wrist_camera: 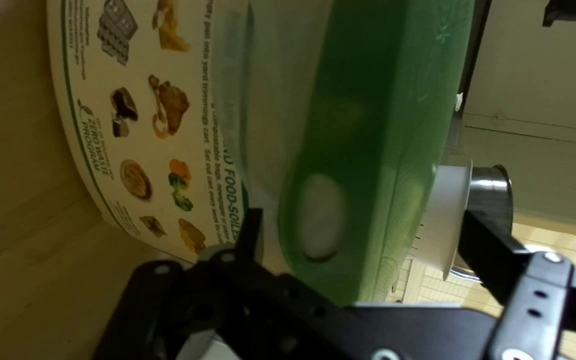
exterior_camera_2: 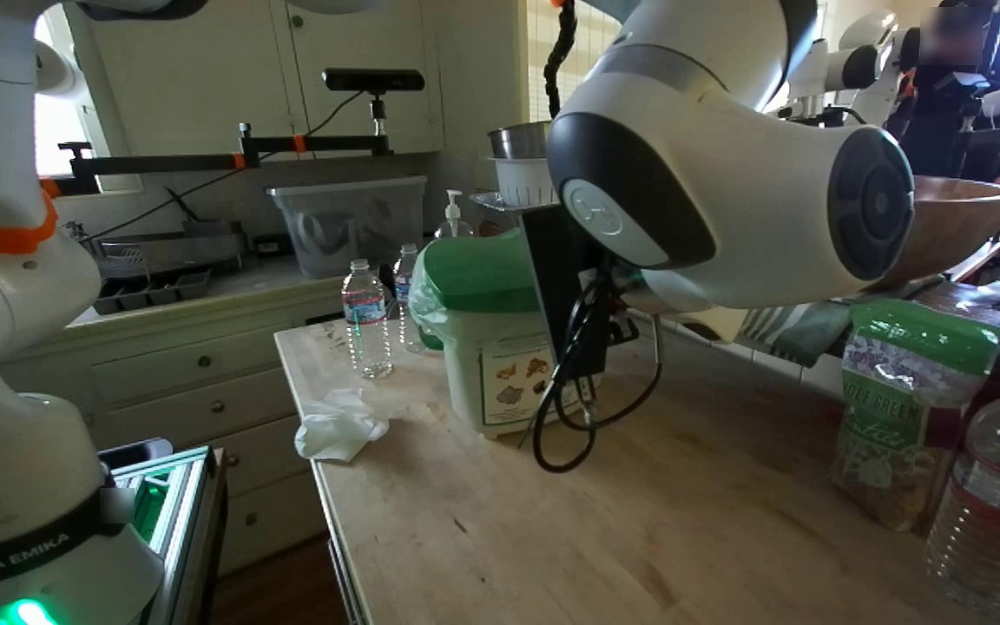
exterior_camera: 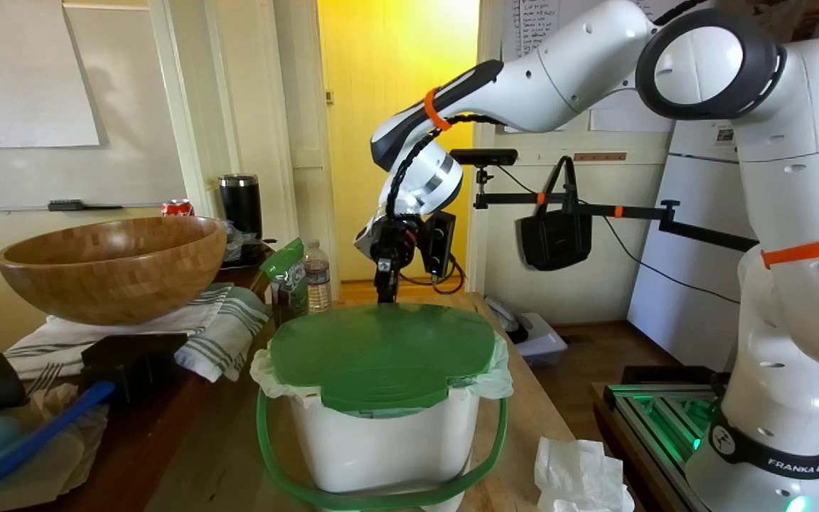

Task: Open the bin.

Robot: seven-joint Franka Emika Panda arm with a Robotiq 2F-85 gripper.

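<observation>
In an exterior view, bowl (exterior_camera: 112, 274) on towel (exterior_camera: 219, 334) at nine o'clock, bag (exterior_camera: 557, 238) hanging at three, paper (exterior_camera: 579, 469) at five.

The gripper (wrist_camera: 363, 227) is looking mostly black, with one finger (wrist_camera: 523, 327) showing grey metal and round screws (wrist_camera: 516, 354). Above the gripper, a silver ring (exterior_camera: 441, 176) is shining, and the arm (exterior_camera: 587, 78) is showing smooth white with dark grey caps (exterior_camera_2: 869, 217). A bumpy black cord (exterior_camera_2: 559, 48) is running past an orange band (exterior_camera: 434, 109). Thin black wires (exterior_camera_2: 562, 469) are looping beside the gripper. Well away from it, a black belt (exterior_camera: 765, 456) is saying FRANKA in white, and a green light (exterior_camera_2: 31, 612) is glowing.
</observation>
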